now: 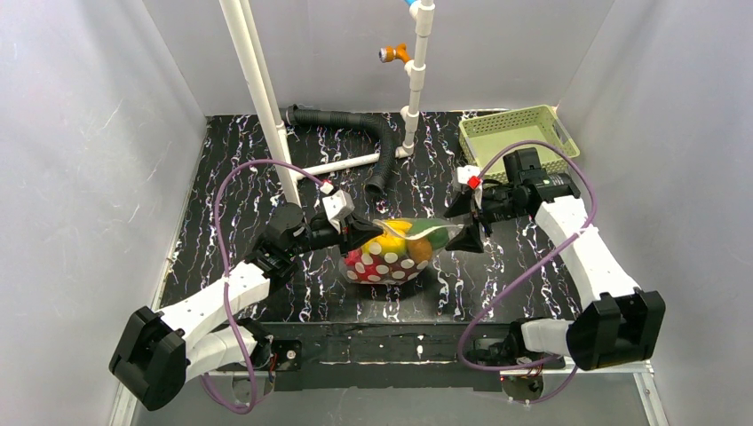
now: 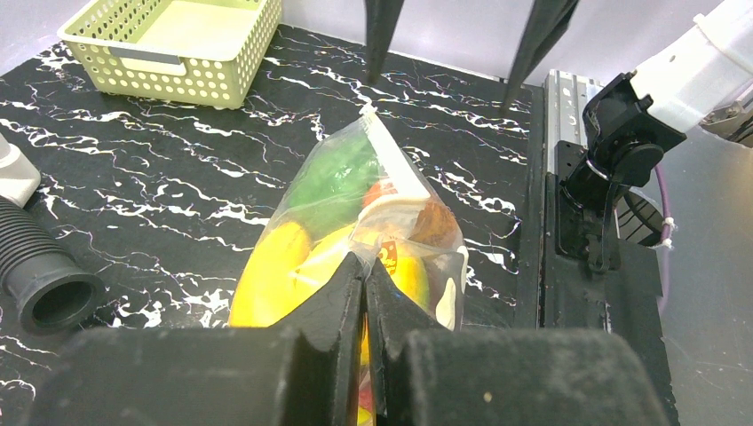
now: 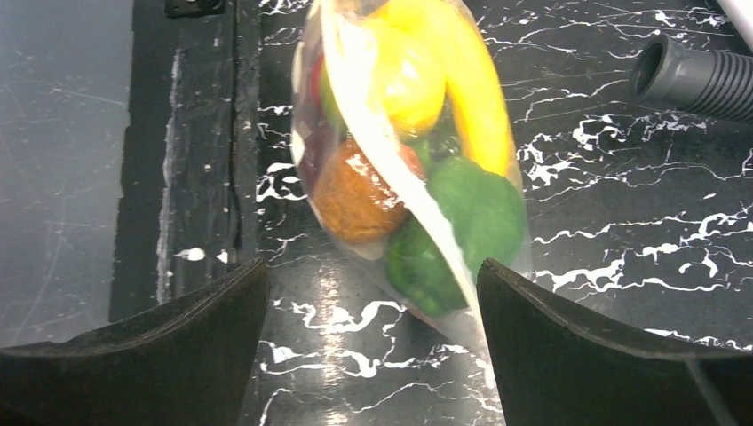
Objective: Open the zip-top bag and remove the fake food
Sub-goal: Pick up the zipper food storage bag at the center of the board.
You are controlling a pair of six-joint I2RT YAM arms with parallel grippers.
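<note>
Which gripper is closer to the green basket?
Right. The right gripper hangs open just short of the green basket; the left gripper is farther off, shut on the zip-top bag.

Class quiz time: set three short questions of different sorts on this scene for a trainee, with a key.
1. True or false: the right claw stands open, its fingers either side of the zip-top bag's end.
2. The fake food is: A in the green basket; B inside the bag; C loose on the table.
3. Fill in: the left claw is ____ on the bag's edge.
Key: 1 true; 2 B; 3 shut.
</note>
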